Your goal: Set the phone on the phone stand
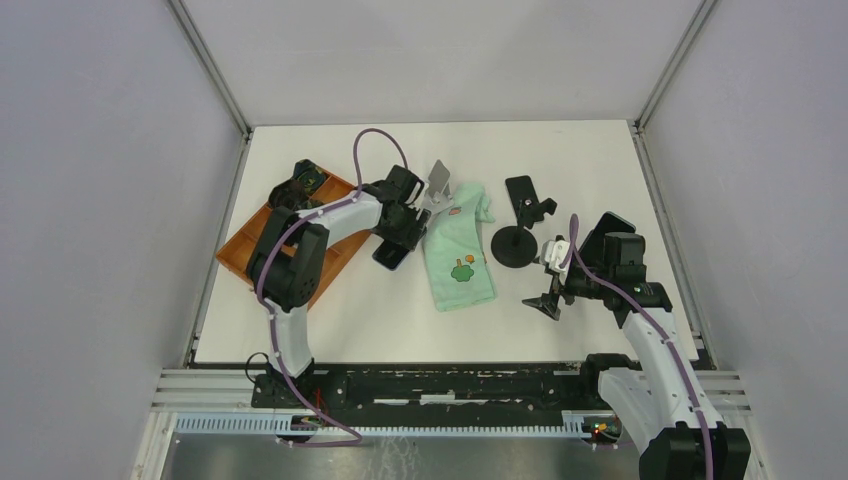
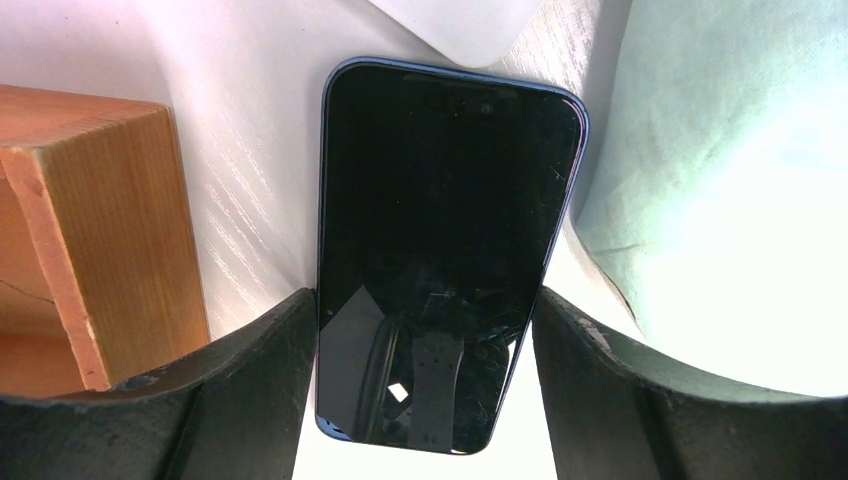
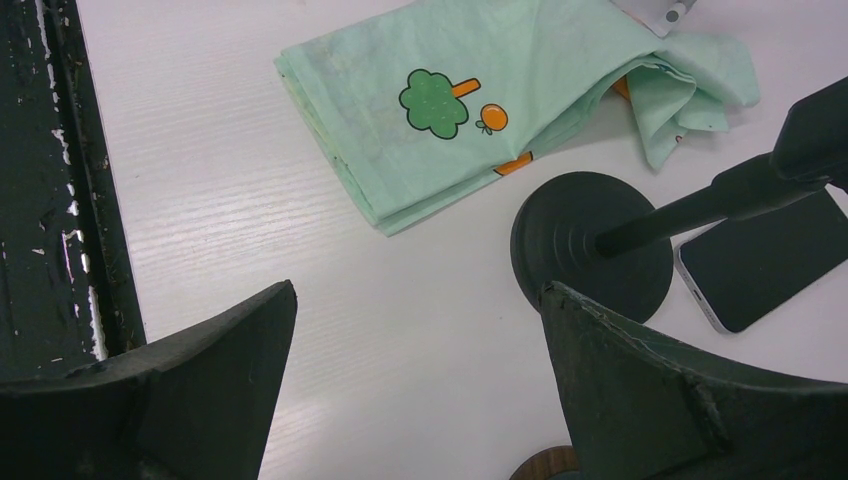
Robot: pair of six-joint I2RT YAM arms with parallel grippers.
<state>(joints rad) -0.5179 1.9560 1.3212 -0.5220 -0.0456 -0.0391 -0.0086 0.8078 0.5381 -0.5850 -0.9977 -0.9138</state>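
Phone [image 2: 450, 250] is seen lying flat on the desk [image 1: 330, 320], screen up, mid-frame in the left wrist view: glossy black glass, a bit smudged, blue rim, rounded corners. Left hand [image 2: 422, 300] is set astride its lower end, and it's gripped. Right hand [image 3: 418, 290] is spread wide, empty.

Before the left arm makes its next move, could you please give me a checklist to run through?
1. Phone lies screen-up between the left gripper's fingers: ok.
2. Fingers closed on its edges: ok, but how firmly, cannot tell.
3. Wooden tray corner apart from the fingers: ok.
4. Green cloth apart from the fingers: cannot tell, it is very close.
5. Silver stand and black stand upright, silver one empty: ok.
6. Right gripper open, holding nothing: ok.
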